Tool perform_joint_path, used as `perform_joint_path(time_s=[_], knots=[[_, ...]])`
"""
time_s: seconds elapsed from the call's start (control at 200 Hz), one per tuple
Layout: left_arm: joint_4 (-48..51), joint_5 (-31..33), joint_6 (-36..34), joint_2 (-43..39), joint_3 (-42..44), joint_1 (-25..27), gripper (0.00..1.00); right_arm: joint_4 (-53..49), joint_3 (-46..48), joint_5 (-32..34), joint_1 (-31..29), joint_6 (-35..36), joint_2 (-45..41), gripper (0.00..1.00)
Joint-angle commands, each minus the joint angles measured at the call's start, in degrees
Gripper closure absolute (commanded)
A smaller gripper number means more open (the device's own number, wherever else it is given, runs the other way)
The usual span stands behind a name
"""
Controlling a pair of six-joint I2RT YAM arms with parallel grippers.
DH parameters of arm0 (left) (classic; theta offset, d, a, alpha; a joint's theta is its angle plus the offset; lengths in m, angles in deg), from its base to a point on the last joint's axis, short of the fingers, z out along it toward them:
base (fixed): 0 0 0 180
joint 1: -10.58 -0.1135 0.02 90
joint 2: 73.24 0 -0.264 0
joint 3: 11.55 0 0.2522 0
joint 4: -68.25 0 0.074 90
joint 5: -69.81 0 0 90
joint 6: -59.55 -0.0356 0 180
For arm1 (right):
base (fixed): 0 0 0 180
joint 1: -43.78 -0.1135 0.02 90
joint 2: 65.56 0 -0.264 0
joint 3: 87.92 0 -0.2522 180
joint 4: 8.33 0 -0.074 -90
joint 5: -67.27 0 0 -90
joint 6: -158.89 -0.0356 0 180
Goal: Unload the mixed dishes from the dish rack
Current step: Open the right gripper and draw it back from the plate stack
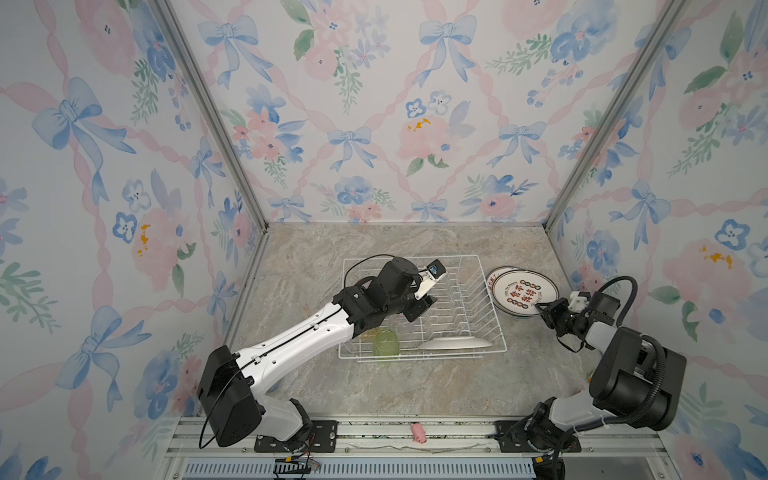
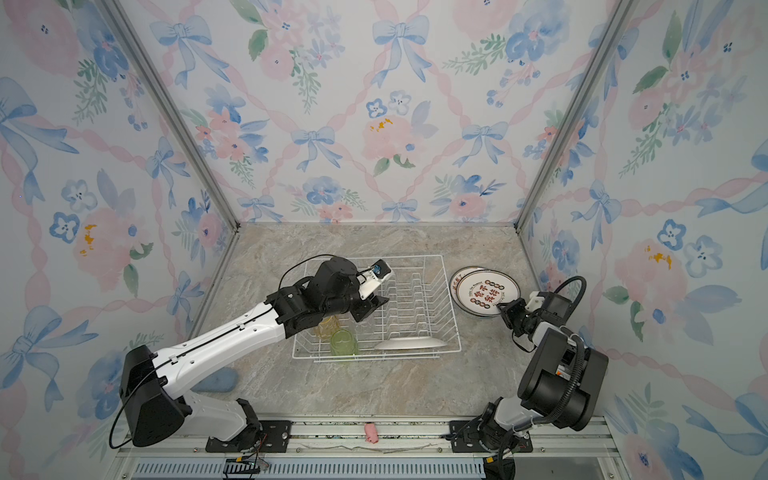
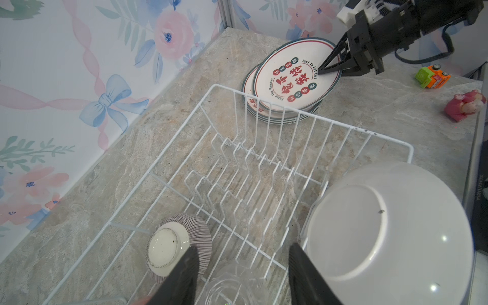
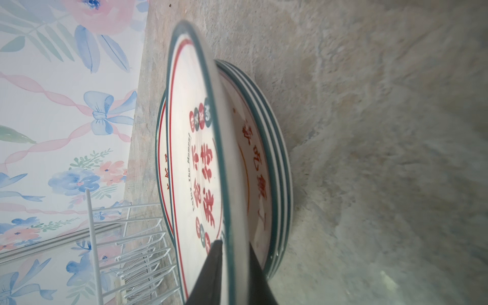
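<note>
Plate (image 4: 190, 163) rim between fingers (image 4: 211, 274) of right hand (image 4: 234, 244)

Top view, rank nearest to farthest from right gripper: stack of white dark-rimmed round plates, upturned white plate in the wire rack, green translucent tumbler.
1. stack of white dark-rimmed round plates, at the right gripper's tips, beside the white wire rack.
2. upturned white plate, rack's front right.
3. green translucent tumbler, rack's front left.

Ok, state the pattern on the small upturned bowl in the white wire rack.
Small bowl: fine dark stripes; left wrist view best.
</note>
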Motion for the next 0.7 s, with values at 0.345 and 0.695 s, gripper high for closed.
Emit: perform_joint_path(time_s=[0.345,0.695], knots=[[-0.2,-0.5,-1.0,-1.1,1.8,0.1,0.49,-10.0,-4.1,5.9,-3.0,8.1,-0.7,0.63],[-0.2,-0.9,-1.2,-1.3,2.0,0.1,0.48,-12.9,-5.6,8.2,-4.5,10.1,-0.5,0.56]])
